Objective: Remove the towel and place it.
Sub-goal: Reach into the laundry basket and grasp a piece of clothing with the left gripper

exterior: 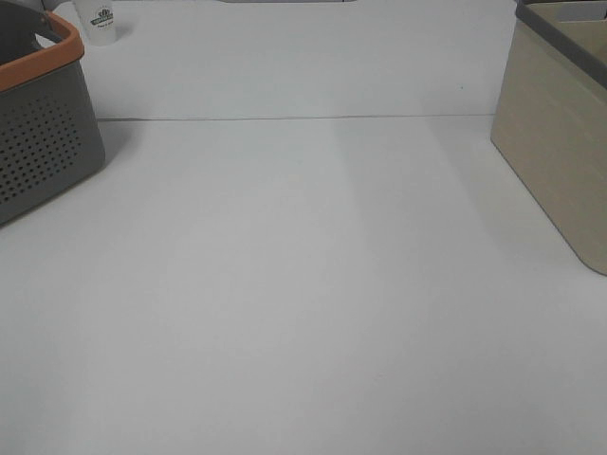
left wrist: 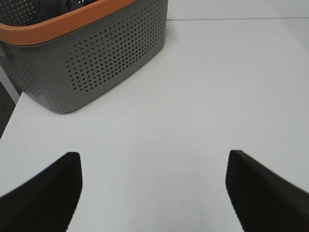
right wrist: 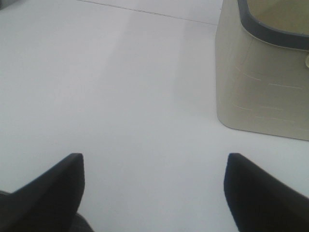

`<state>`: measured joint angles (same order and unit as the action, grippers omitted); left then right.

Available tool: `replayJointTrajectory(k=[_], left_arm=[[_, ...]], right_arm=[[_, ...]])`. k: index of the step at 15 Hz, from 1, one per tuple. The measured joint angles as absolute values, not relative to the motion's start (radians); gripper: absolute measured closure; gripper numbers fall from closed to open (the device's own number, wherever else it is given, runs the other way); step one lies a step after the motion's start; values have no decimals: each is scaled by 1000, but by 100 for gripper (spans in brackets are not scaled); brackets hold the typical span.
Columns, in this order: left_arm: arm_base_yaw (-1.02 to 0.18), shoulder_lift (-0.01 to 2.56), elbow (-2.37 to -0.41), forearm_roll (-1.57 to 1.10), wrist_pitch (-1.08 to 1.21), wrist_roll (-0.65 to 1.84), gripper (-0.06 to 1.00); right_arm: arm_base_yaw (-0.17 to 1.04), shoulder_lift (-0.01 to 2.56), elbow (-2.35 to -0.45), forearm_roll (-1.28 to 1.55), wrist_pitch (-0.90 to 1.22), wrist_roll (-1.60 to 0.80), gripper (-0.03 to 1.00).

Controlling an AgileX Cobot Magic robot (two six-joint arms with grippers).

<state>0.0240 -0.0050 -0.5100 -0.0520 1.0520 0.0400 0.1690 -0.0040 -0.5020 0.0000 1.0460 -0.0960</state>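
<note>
The task is judged to be at its very start: nothing is held, and the removal step is not yet begun. The towel (left wrist: pixel 72 6) is seen only in the left wrist view, as dark folds lying inside the basket (left wrist: pixel 106 58), below its orange rim. In the high view the inside of the basket is too dark to tell the cloth apart.

The left end effector (left wrist: pixel 154 193) is spread wide and empty, held over the bare counter (exterior: pixel 303 303) near the basket but apart from it. The right end effector (right wrist: pixel 153 193) is likewise spread and empty, near the beige bin (right wrist: pixel 260 82).

The next move probably calls for the left end effector to be raised over the rim and lowered into the basket, so that a fold of the cloth can be pinched. Soft fabric is likely to sag and drag on the rim, so a high lift would be needed.

The basket wall stands between the left end effector and the towel, so a straight approach is blocked. A small white cup (exterior: pixel 98 21) stands behind the basket, well out of the way. The middle of the counter offers room for placing; whether the bin is the intended place cannot be told.
</note>
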Motion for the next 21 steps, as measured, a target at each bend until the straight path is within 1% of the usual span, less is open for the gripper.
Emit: replayJointTrajectory(k=[12, 14, 21], left_arm=[[24, -5, -511, -52, 1052, 31, 18], [24, -4, -536, -41, 1051, 21, 18], [24, 197, -668, 0, 1036, 15, 18]], right_arm=[[169, -4, -502, -5, 1046, -96, 19], [169, -4, -502, 0, 1046, -96, 19], [169, -4, -502, -5, 1046, -96, 19]])
